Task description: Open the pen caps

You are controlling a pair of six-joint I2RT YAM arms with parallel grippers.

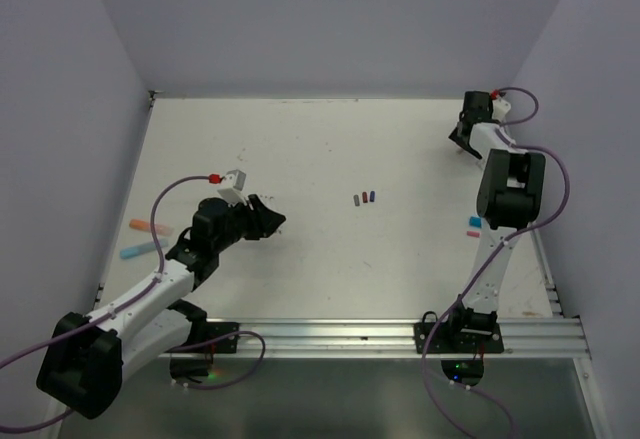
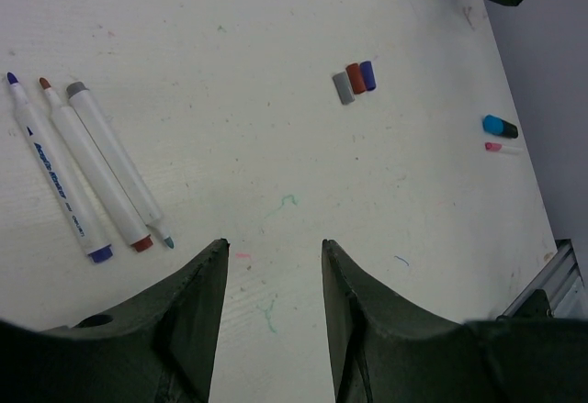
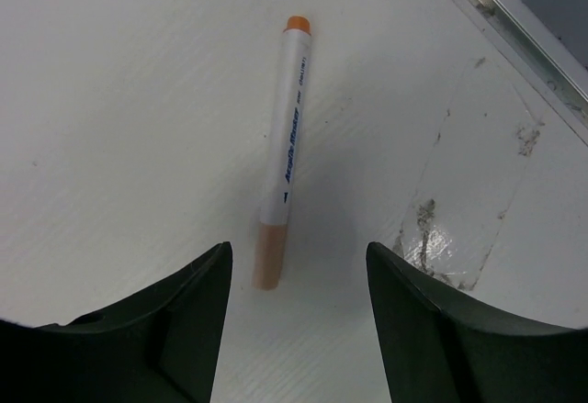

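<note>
Three loose pen caps, grey, dark red and purple, lie side by side mid-table. Three uncapped white pens lie to the left of my left gripper, which is open and empty above bare table. My right gripper is open at the far right corner. Just ahead of its jaws lies a white pen with its pale orange cap on, close to the left finger. A blue cap and a pink cap lie near the right arm.
A salmon marker and a pale blue marker lie near the left table edge. A metal rail runs along the front. A shiny taped patch and the table's edge strip are right of the orange pen.
</note>
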